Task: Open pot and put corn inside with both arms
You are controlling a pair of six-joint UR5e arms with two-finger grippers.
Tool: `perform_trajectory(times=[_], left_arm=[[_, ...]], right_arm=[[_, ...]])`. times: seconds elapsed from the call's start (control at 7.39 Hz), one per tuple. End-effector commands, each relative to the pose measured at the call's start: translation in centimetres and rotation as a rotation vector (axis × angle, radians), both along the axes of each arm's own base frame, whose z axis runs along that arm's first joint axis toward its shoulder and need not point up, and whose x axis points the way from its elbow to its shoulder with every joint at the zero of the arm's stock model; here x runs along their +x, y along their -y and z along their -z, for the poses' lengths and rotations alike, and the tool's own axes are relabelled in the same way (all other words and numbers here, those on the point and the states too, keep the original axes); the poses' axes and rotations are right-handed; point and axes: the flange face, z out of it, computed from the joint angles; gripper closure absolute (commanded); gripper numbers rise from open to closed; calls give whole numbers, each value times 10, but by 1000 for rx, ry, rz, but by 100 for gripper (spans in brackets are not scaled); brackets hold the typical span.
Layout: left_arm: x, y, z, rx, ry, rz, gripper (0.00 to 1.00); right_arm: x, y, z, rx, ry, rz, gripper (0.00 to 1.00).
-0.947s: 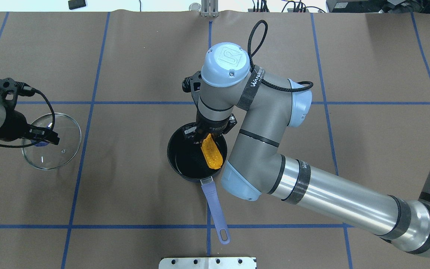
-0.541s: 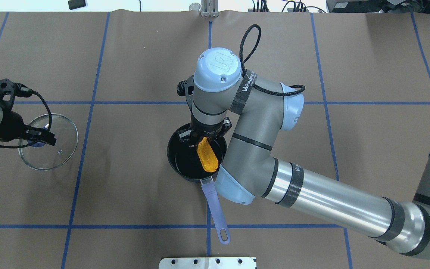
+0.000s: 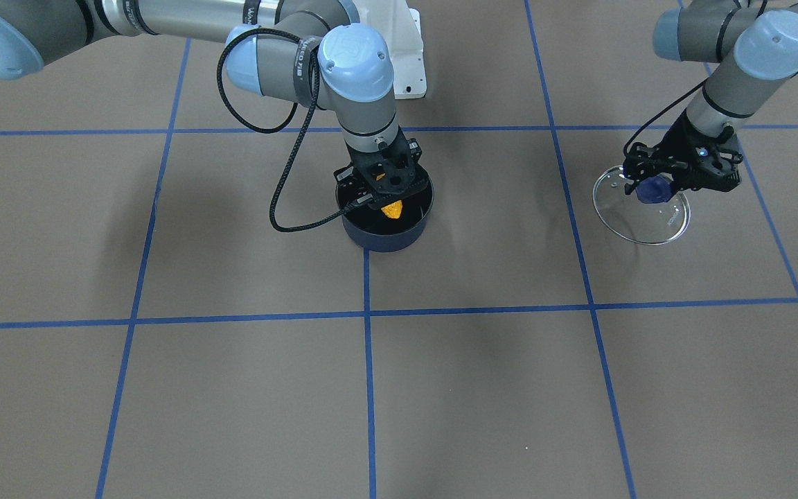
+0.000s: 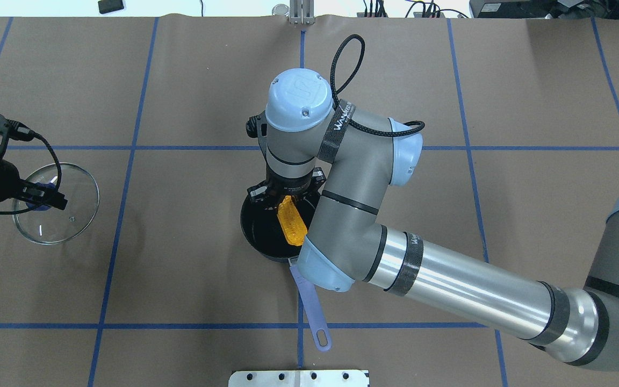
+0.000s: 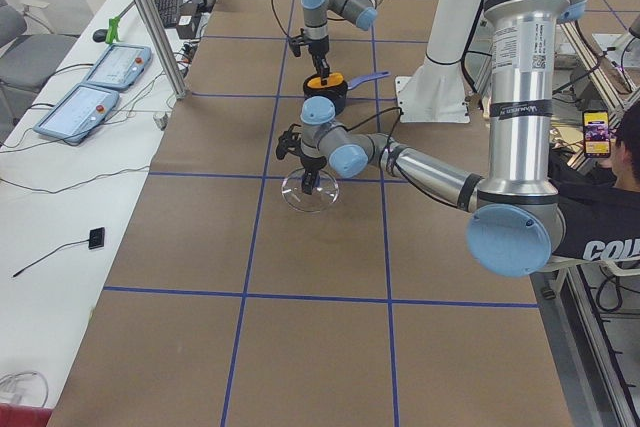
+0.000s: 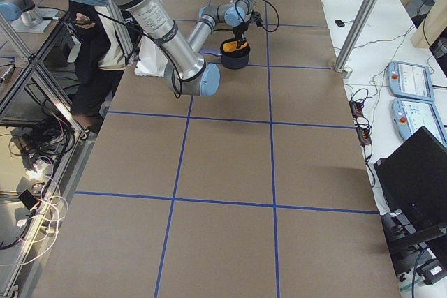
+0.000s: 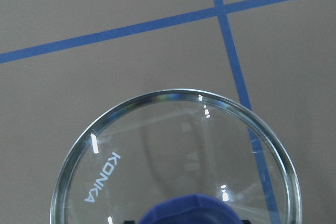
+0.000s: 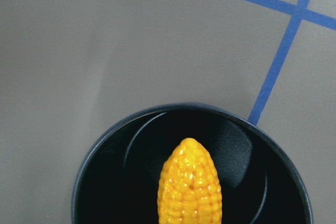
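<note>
In the overhead view, the grey wrist of the right arm is covering most of the right gripper (image 4: 286,196), so its black fingers are hard to make out. The elbow is hiding the near rim of the round dark-blue pot (image 3: 382,238) where the flat lilac handle (image 4: 312,312) is joining it. The left arm is cut off at the edge of that view. In the left wrist view, the round blue knob (image 7: 191,211) is cut by the bottom edge and no fingers are showing.

The right gripper is pinching the thick end of the small orange-yellow corn cob (image 4: 292,225). The cob is hanging tilted over the open pot, with its tapered tip pointing down into the dark inside. Whether the tip is touching the bottom, I cannot tell. The left gripper (image 3: 654,186) is closed on the blue knob and is holding the round glass lid (image 4: 76,215) tilted, well apart from the pot, over the brown table (image 4: 180,279) with blue tape lines.

Compared with half a second ago, the right wrist and the cob are sitting slightly more toward the overhead view's left. The lid is now farther from the pot.
</note>
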Motion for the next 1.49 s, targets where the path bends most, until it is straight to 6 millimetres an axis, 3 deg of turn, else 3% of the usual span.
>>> perform_trajectory(times=[0.0,0.54,1.35], left_arm=[[0,1,-5,-7,8,1,53],[13,10,-31,-32,39,-11,53],[23,19,-47,-42,50,-14,51]], right_arm=[[-4,-3,-3,31,24,-5,0],[3,3,0,53,30,-35,0],[6,6,3,60,49,-40,0]])
